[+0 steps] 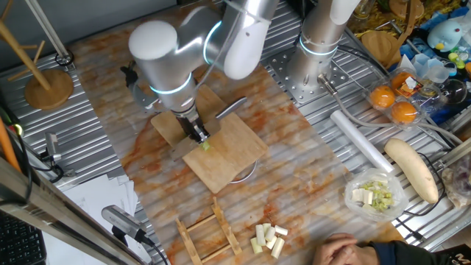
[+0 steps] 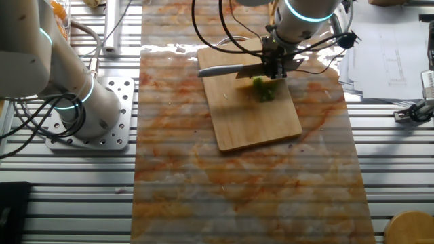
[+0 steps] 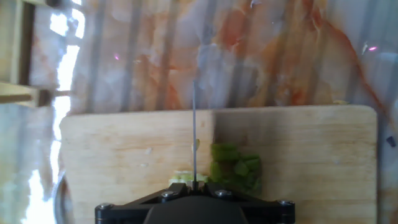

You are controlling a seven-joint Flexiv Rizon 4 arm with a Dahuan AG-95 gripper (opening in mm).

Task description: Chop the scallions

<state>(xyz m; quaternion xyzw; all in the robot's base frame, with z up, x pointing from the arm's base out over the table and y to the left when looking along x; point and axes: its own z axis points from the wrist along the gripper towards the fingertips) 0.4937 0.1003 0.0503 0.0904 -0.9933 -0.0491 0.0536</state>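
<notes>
A bamboo cutting board (image 1: 234, 156) lies mid-table on the marbled mat. The scallions (image 1: 207, 146) are several bright green bits on the board; they also show in the other fixed view (image 2: 263, 89) and the hand view (image 3: 236, 166), with a pale piece (image 3: 181, 178) left of the blade. My gripper (image 1: 197, 133) is shut on a knife, just above the board beside the scallions. The knife blade (image 2: 226, 69) stands upright out to the side and shows edge-on in the hand view (image 3: 194, 134). The knife handle sticks out clear of the gripper.
A bowl (image 1: 377, 195) of whitish-green bits and white cubes, pale cream chunks (image 1: 267, 238), a white radish (image 1: 412, 169), oranges (image 1: 394, 103), a wooden rack (image 1: 206, 232), a second arm's base (image 1: 320, 44) and a person's hand (image 1: 346, 250) stand around the board.
</notes>
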